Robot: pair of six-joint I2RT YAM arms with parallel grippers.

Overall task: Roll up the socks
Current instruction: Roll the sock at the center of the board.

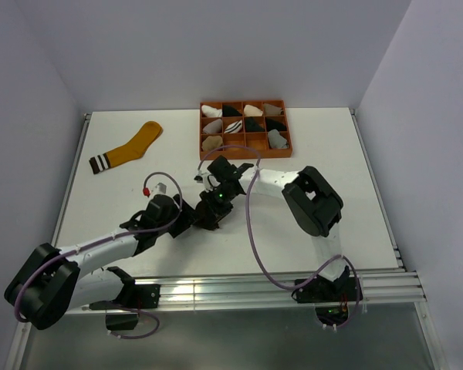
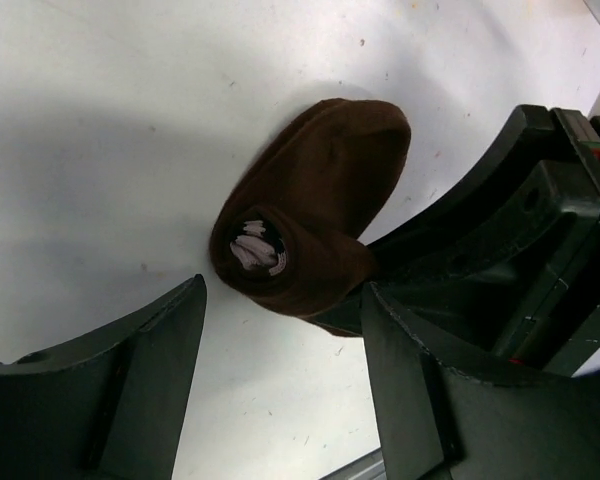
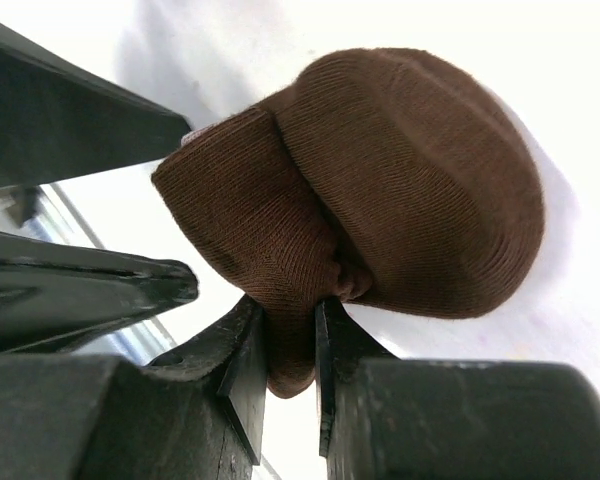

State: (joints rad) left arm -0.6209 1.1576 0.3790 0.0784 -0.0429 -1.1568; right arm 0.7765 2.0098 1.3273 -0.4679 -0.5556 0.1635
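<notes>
right gripper (image 3: 291, 335) is pinching the rolled dark brown fabric sock (image 3: 410, 180); left gripper (image 2: 285, 305) is standing open beside it.

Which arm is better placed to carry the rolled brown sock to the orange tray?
Probably right. The right fingers pinch a fold of the brown sock; the left fingers stand open near it, gripping nothing. The orange tray also sits slightly toward the right arm's side.

The rolled sock (image 2: 320, 200) is dark brown, with pale pinkish stripes showing at its core. The flat sock (image 1: 133, 146) is mustard-yellow with a dark-and-white striped cuff. The compartment tray (image 1: 256, 141) is orange.
</notes>
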